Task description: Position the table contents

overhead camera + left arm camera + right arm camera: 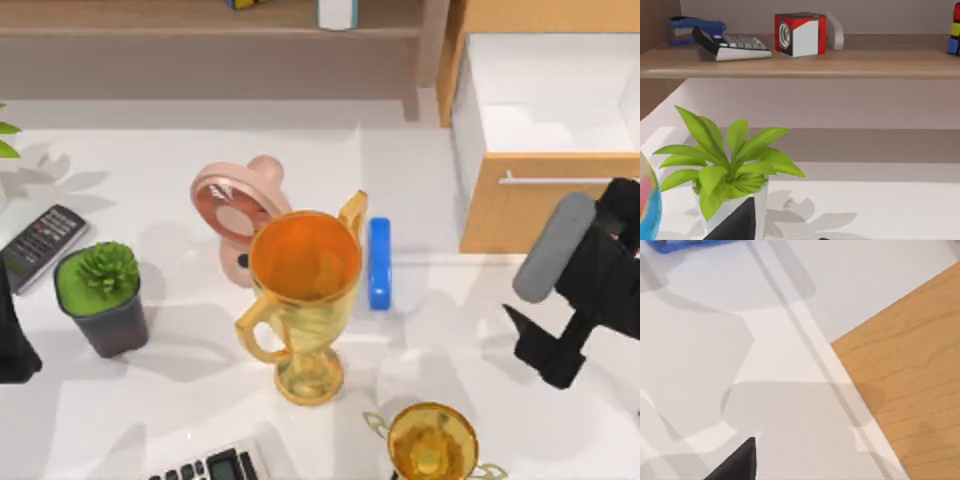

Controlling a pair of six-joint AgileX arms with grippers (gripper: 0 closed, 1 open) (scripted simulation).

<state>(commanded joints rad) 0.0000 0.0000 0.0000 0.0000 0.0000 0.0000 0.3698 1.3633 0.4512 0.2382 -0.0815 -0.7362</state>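
Two trophies stand on the desk (120,420): the large gold trophy (303,300) at centre, a smaller trophy (432,445) nearer. Right gripper (545,350) hovers right; its opening I cannot tell.

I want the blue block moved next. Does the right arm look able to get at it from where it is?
Probably yes. The right gripper sits at the table's right side, and bare table lies between it and the blue block. The big gold trophy stands close on the block's far side, so little room there.
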